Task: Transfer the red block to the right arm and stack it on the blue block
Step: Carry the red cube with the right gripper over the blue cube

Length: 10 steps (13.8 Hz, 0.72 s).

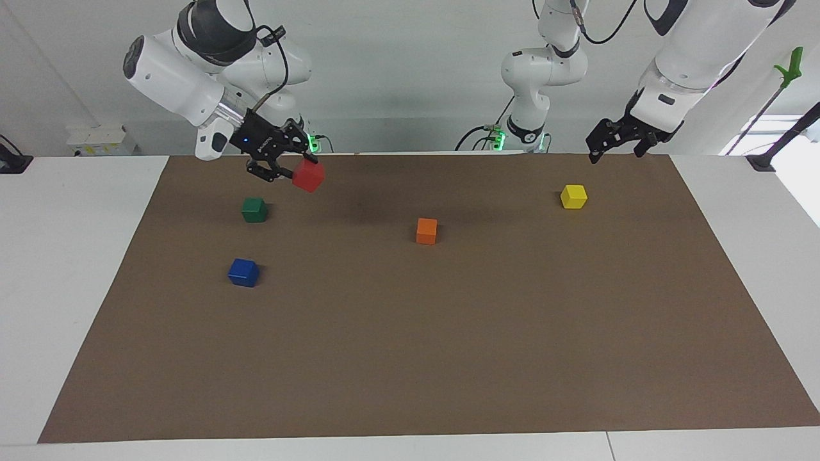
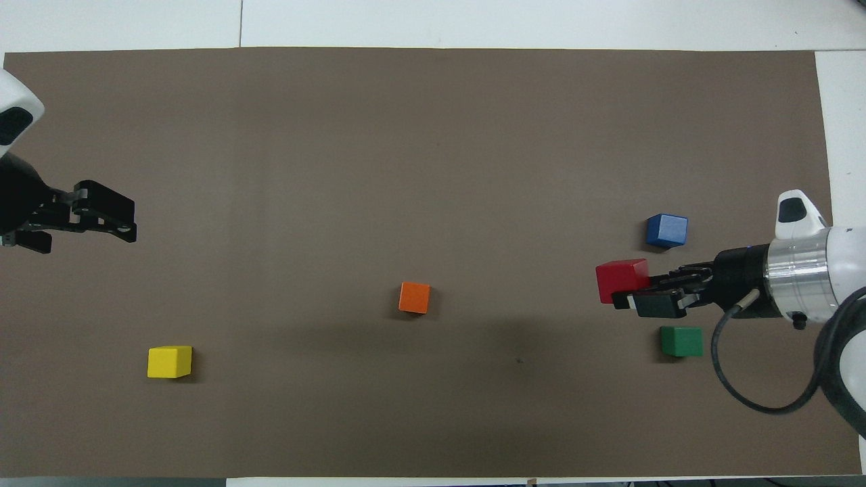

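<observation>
My right gripper [image 1: 296, 168] is shut on the red block [image 1: 309, 176] and holds it in the air, tilted. In the overhead view the right gripper [image 2: 626, 289] and the red block [image 2: 619, 274] are over the mat between the blue block [image 2: 666, 230] and the green block. The blue block [image 1: 243, 272] lies on the brown mat toward the right arm's end, farther from the robots than the green block. My left gripper [image 1: 616, 152] is open and empty, raised over the mat's edge at the left arm's end, also in the overhead view [image 2: 128, 220].
A dark green block [image 1: 254, 209] lies near the held red block, also in the overhead view [image 2: 682, 341]. An orange block [image 1: 426, 230] sits mid-mat. A yellow block [image 1: 573, 196] lies toward the left arm's end. The brown mat [image 1: 448, 352] covers the table.
</observation>
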Available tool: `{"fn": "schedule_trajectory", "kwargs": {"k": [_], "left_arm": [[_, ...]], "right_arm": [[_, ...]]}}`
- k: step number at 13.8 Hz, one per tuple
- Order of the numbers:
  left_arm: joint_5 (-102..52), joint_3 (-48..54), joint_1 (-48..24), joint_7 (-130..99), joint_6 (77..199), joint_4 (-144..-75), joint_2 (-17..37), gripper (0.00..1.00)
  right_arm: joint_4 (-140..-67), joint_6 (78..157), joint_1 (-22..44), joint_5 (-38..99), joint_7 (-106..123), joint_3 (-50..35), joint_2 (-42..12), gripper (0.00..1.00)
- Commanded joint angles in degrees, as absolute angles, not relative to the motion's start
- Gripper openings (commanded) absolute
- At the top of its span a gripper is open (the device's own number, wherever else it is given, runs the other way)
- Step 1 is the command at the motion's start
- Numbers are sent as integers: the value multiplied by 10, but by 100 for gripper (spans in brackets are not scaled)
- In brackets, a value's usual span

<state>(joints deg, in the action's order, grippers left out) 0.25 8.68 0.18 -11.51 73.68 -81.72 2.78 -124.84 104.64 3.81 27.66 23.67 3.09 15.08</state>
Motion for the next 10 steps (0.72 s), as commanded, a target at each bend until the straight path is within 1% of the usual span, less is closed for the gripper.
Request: {"fn": "schedule_trajectory", "kwargs": {"k": [1,3,6,10], "left_arm": [[6,81,0,-105,728,-828,12,100],[1,76,3,-84,730,-828,8,100],[1,76,-3,-79,745,-830,-8,100],[2,75,2,-83,759,-828,-10,100]], "right_arm": [[-1222,1050,28,175,182,25,128,0],[-1222,1077,29,93,143,25,124,0],[-1222,1091,27,29,108,25,106,0],[-1222,1164,27,-44,70,25,46,0]]}}
